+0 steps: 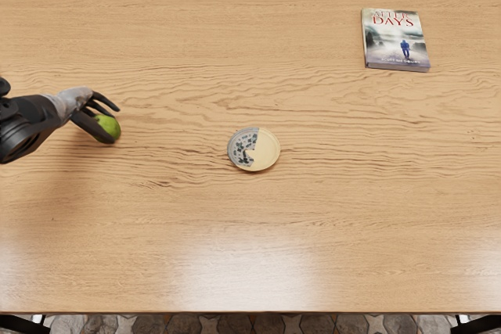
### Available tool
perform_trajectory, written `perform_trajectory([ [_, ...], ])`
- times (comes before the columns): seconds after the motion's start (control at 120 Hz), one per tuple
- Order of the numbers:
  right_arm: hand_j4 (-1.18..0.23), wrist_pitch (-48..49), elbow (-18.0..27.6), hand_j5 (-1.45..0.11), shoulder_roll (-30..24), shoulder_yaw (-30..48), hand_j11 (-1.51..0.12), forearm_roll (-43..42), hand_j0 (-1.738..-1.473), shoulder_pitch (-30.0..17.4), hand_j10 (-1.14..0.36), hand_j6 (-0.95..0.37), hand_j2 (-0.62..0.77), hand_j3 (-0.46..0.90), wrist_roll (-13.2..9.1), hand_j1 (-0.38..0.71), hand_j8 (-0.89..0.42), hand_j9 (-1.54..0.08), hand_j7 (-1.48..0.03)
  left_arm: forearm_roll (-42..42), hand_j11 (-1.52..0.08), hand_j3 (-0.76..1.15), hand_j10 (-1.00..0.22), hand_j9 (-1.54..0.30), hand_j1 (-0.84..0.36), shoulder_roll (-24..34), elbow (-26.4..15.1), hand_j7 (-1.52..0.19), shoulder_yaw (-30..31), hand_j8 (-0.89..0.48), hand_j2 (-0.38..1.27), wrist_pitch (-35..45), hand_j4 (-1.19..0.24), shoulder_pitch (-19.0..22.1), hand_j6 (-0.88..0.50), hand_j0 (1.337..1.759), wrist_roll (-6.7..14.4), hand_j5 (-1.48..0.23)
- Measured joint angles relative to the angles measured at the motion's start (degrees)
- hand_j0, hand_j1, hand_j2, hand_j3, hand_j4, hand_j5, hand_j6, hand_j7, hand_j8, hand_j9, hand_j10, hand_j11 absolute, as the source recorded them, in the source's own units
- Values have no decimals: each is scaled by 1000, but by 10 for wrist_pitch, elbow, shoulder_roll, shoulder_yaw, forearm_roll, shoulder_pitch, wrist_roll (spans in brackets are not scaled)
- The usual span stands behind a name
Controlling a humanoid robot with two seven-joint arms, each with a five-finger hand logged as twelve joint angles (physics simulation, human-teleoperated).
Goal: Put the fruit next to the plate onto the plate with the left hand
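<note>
A small green fruit (109,127) lies at the left of the wooden table. My left hand (95,116) comes in from the left edge and its dark fingers (104,101) curl around the fruit, partly hiding it. Whether the fruit is off the table I cannot tell. A small round plate (262,154), cream with a blue-grey patterned left part, sits near the table's middle, well to the right of the hand and fruit. The right arm does not show.
A book (395,38) with a blue-grey cover lies flat at the far right of the table. The table's front edge (250,312) runs along the bottom of the view, with floor below it.
</note>
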Motion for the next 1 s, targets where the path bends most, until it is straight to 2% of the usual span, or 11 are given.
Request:
perform_trajectory([
  [0.325,0,0,0,0,0,0,0,0,-1658,0,0,0,0,0,0,-349,0,0,0,1,-781,0,-551,-777,-297,1,1,-772,3,-453,233,3,-561,1,-471,1653,2,-759],
  [0.533,0,0,0,0,0,0,0,0,-1658,0,0,0,0,0,0,-349,0,0,0,0,-903,0,-629,-900,-358,-1,3,-900,4,-365,342,3,-629,-1,-395,1650,4,-902],
  [0.717,0,0,0,0,0,0,0,0,-1658,0,0,0,0,0,0,-349,0,0,0,-2,-1005,0,-629,-1003,-393,-3,5,-1019,5,-317,452,2,-689,-6,-325,1648,4,-1035],
  [1.0,0,0,0,0,0,0,0,0,-1658,0,0,0,0,0,0,-349,0,0,0,-4,-1050,0,-656,-1043,-371,-11,3,-1046,5,-321,417,1,-716,-33,-305,1651,3,-1119],
])
